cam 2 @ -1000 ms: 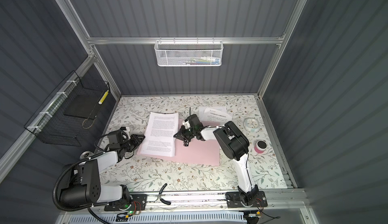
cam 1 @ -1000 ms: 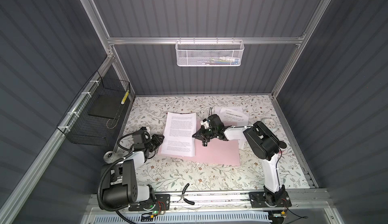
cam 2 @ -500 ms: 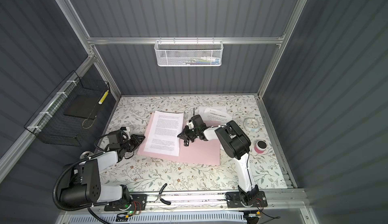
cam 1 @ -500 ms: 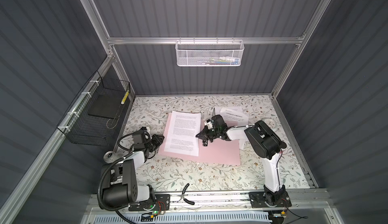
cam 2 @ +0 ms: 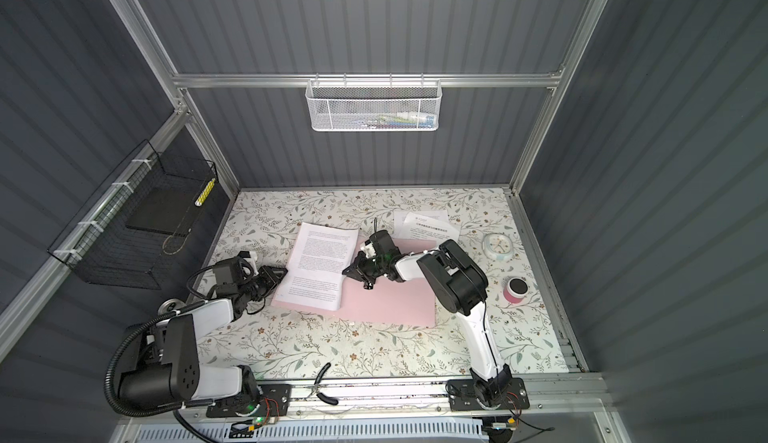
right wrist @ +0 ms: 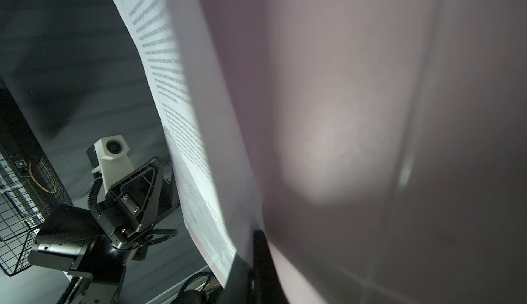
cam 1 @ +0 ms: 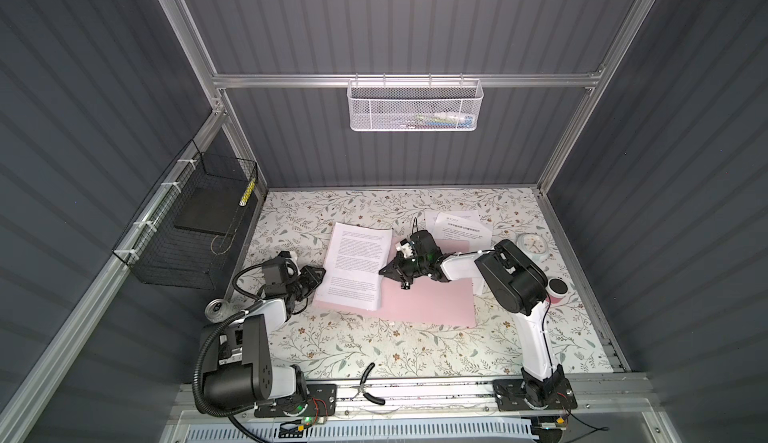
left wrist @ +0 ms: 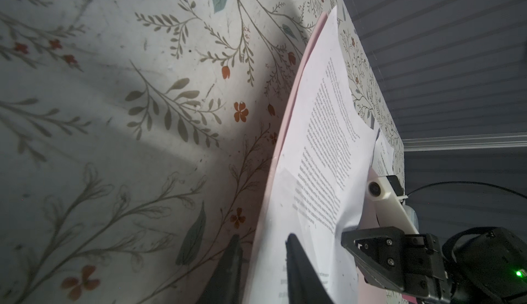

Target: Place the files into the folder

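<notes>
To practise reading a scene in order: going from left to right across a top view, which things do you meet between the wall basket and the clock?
In order: black wire basket → left pincer → printed sheet → right pincer → white clock.

A printed white sheet (cam 1: 357, 266) is draped over the left end of the pale pink folder (cam 1: 428, 304), its right edge lifted. More sheets (cam 1: 461, 227) are seen flat by the folder's far right corner.
</notes>
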`<state>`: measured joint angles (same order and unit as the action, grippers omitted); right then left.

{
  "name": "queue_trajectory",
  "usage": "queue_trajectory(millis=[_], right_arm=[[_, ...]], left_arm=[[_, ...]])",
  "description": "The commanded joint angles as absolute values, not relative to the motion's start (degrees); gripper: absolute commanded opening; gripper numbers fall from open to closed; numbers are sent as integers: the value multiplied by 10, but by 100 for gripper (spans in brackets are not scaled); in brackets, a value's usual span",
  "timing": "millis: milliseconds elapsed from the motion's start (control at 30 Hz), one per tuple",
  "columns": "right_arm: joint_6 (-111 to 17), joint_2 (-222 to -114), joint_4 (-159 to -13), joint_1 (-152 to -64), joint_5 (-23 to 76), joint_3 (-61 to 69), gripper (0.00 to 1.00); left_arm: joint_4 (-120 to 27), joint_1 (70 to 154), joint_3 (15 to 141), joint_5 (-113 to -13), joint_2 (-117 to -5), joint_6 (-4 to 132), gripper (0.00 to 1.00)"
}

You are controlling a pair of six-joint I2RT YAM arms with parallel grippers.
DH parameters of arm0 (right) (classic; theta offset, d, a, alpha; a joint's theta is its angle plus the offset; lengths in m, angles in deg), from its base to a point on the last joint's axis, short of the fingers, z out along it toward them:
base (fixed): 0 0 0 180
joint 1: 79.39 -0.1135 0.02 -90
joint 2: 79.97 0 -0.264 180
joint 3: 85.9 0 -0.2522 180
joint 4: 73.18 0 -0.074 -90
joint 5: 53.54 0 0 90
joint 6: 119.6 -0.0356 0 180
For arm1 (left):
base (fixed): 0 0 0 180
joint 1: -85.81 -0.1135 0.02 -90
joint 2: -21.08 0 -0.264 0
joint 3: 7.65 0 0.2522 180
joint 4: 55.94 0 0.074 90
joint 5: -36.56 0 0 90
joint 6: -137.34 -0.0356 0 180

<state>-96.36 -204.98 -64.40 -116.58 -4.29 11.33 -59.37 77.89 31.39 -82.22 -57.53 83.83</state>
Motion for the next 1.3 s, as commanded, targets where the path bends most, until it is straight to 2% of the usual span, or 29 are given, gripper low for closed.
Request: queue_trajectory(millis=[0, 467, 1067, 1267], right_arm=[[-929, -2053, -668, -1171, -47, 99, 0], [-764, -2013, -787, -1164, -59, 83, 0], [-688, -2018, -833, -1155, -64, 67, 0], [-701, -2013, -821, -1155, -68, 68, 0]], left_arm=[[-584, 783, 322, -833, -574, 833, 30], [-582, 783, 323, -827, -575, 831, 32], [-580, 783, 325, -824, -578, 828, 35], [-588, 783, 325, -826, -585, 831, 33]])
